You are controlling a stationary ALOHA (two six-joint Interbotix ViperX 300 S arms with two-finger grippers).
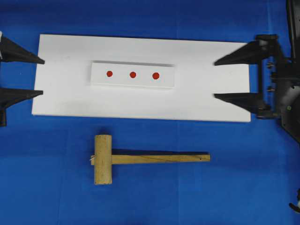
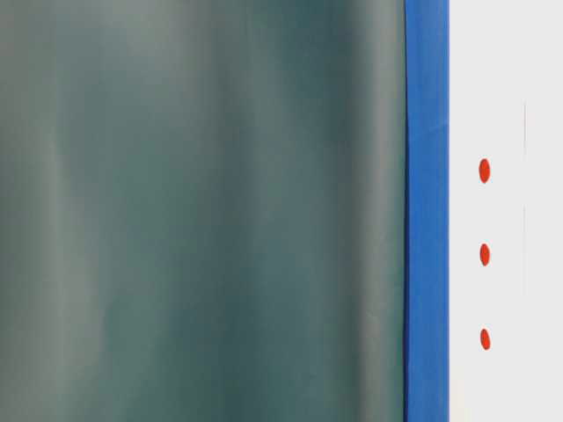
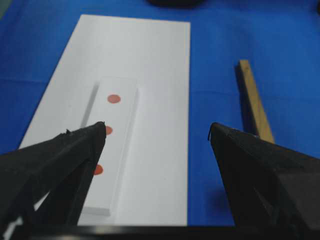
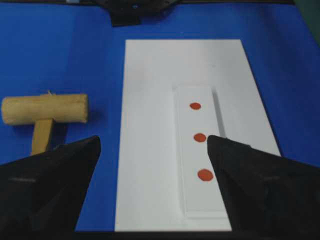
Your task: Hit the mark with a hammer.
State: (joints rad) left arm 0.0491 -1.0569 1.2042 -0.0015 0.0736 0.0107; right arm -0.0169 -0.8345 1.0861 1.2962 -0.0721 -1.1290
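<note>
- From overhead I see the white board (image 1: 140, 101) lying flat on the blue cloth (image 1: 47, 187), long side running 9 to 3 o'clock.
- On the board sits a raised white strip (image 1: 132, 83), set toward the 12 o'clock edge and left of centre.
- Three red dots run in a row along the strip; the mark (image 1: 156, 75) is the one at the 3 o'clock end, a touch bigger than the middle dot (image 1: 132, 74) and the far-left dot (image 1: 109, 73).
- The hammer (image 1: 140, 158) lies on the cloth at 6 o'clock from the board, apart from it, untouched.
- Its thick head (image 1: 103, 159) is at the 9 o'clock end, standing crosswise; the handle (image 1: 161, 158) points to 3 o'clock, parallel to the board's edge.
- My left gripper (image 1: 40, 76) is at the board's 9 o'clock end, jaws wide apart and holding nothing, tips just over the board's short edge.
- My right gripper (image 1: 217, 78) is at the 3 o'clock end, jaws also spread wide and empty, tips over the board.
- In the right wrist view the mark (image 4: 205, 175) is the nearest dot, close by the right-hand finger (image 4: 265, 185); the hammer head (image 4: 45, 109) shows off at 9 o'clock.
- In the left wrist view the mark (image 3: 114, 99) is the farthest dot, and the handle's end (image 3: 252, 95) shows at 2 o'clock.
- The table-level view shows mostly a blurred grey-green surface (image 2: 202, 211), with the three dots at its right edge.
</note>
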